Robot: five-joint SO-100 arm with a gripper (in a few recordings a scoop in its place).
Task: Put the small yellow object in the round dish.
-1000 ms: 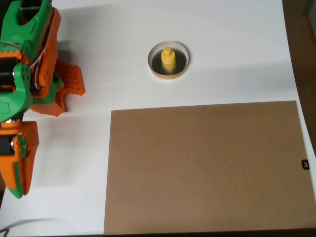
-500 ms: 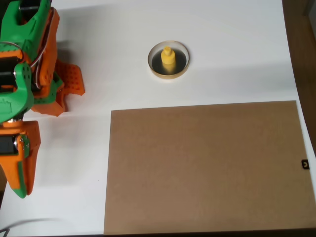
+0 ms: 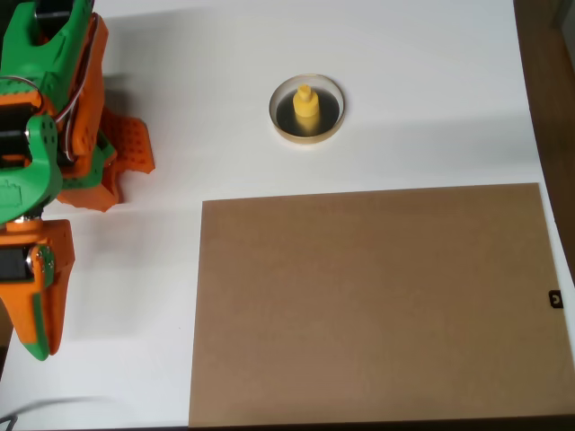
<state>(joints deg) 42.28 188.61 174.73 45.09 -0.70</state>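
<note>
White table (image 3: 404, 81): the small yellow object (image 3: 306, 109) stands inside the round dish (image 3: 306, 109) at twelve o'clock; the gripper (image 3: 121, 157) at nine o'clock is part-hidden, jaw state unclear.

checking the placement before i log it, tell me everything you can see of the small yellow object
The small yellow object is a tiny bright yellow piece that looks like plastic, with a wider round base and a narrower knob. It sits inside the round dish, on its dark inside, roughly centred within the pale rim. Only the dish touches it. The dish rests on the white table, above the brown board in the overhead view.
</note>
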